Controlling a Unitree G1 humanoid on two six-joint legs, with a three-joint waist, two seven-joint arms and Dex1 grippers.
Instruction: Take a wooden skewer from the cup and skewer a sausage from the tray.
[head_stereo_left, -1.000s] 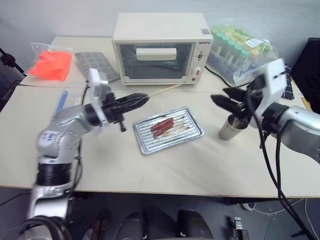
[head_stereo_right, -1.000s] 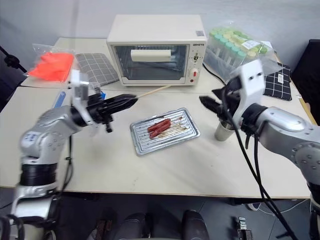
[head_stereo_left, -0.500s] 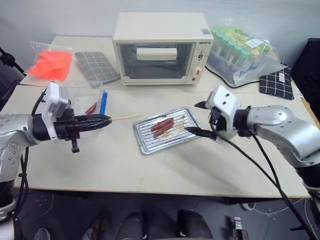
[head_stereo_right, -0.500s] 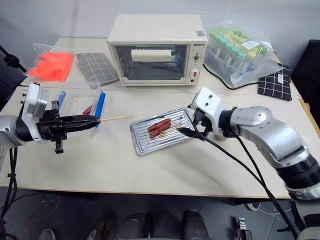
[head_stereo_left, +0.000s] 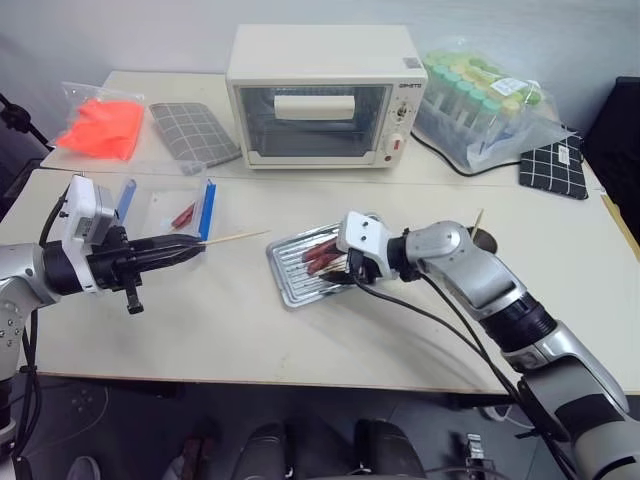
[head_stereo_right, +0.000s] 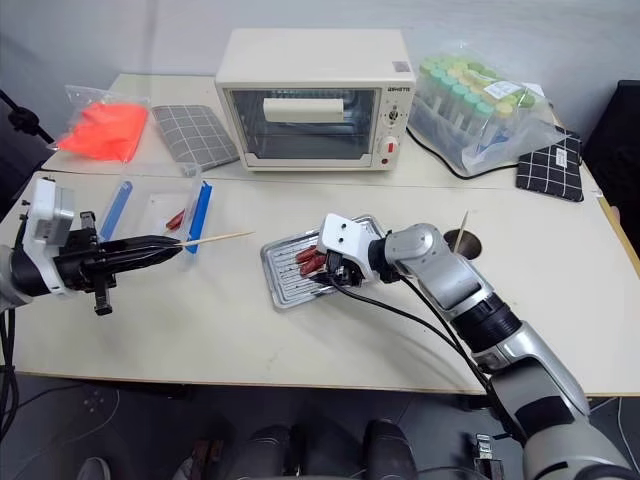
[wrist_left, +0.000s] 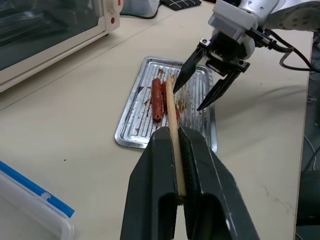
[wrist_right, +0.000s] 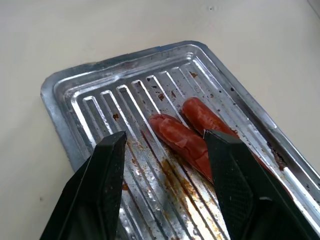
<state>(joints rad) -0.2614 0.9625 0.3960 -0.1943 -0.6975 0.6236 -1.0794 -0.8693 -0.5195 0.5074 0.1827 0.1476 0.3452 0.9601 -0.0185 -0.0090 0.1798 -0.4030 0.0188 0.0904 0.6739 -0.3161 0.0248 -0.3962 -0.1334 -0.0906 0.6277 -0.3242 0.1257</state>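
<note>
Left gripper (head_stereo_left: 190, 249) is clamped on the skewer (head_stereo_left: 236, 238), which sticks out level toward the tray (head_stereo_left: 287, 290) but stops short of it. Right gripper (wrist_left: 200, 90) hangs over the tray with jaws apart, straddling 1 of the 2 sausages (wrist_right: 181, 140), grabbing nothing. Cup (head_stereo_right: 467, 243) sits past that arm, with 1 stick poking up. Oven (head_stereo_left: 322, 95) at the back.

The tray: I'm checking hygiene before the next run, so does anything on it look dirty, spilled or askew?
The tray sits askew on the table, and brown greasy smears and specks dirty its ribbed bottom around the two sausages. Nothing has spilled outside its rim.
</note>
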